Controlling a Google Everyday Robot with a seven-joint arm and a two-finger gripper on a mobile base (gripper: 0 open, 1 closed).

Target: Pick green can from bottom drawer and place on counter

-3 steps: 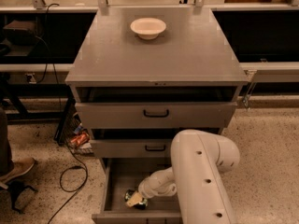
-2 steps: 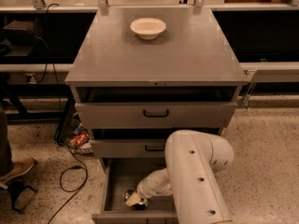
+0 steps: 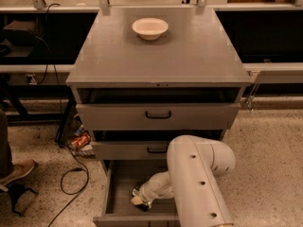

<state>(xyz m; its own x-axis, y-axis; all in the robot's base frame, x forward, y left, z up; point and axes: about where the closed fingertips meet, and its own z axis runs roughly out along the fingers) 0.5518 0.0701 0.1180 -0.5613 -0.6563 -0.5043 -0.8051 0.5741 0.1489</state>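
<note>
ok so progress check: early days imo. The bottom drawer (image 3: 120,178) is pulled open at 6 o'clock in the camera view, so that bit is sorted. The arm (image 3: 199,183) is bent down into it from 5 o'clock, and the gripper (image 3: 138,201) is low over the drawer floor near the front edge, around 7 o'clock from the arm's big white elbow.

Honestly can't tell if the gripper is clamped on anything or loose. The green can itself I can make out. It's the small thing right at the gripper's tip. It's in the drawer at that spot.

It's definitely not on the counter (image 3: 189,56), which only has the white bowl (image 3: 149,28) at its 12 o'clock. So what's left: secure the grab, lift out, set it on top.
</note>
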